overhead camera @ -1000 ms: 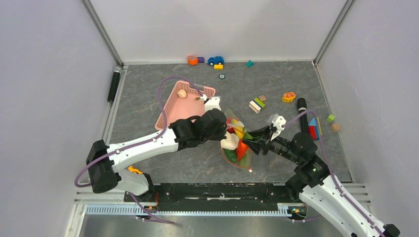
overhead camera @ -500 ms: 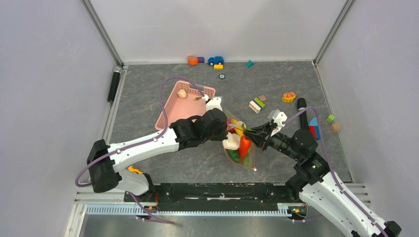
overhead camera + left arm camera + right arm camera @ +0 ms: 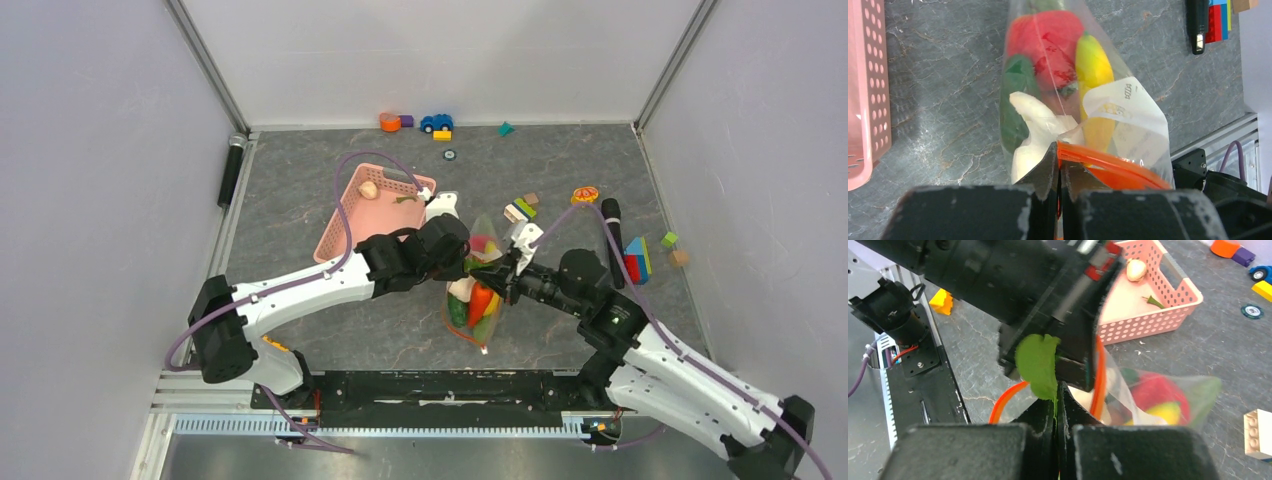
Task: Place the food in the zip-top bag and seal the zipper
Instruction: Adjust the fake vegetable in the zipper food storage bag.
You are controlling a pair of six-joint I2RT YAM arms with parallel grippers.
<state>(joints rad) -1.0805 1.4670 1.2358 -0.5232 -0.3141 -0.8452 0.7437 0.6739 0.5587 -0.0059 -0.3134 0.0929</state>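
The zip-top bag (image 3: 475, 305) hangs between my two grippers over the table's middle. In the left wrist view it holds a red tomato (image 3: 1048, 40), a yellow banana (image 3: 1095, 75), a green cucumber (image 3: 1015, 100) and a white mushroom (image 3: 1030, 125) behind its white label (image 3: 1128, 110). My left gripper (image 3: 1059, 152) is shut on the orange-red zipper strip (image 3: 1108, 165). My right gripper (image 3: 1056, 390) is shut at the opposite side of the mouth, with a green leaf (image 3: 1038, 362) pinched between its jaws. The strip (image 3: 1099, 375) loops to either side. The slider knob is visible at the near end of the loop.
The pink basket (image 3: 365, 215) stands just left of the bag, with a beige piece (image 3: 369, 189) and a green scrap (image 3: 405, 198) inside. Toy blocks (image 3: 520, 208) and a black marker (image 3: 610, 225) lie to the right. A blue car (image 3: 436, 122) is at the back edge.
The right gripper has moved the bag a little left. The right gripper came closer to the left one, and the bag now hangs narrower.
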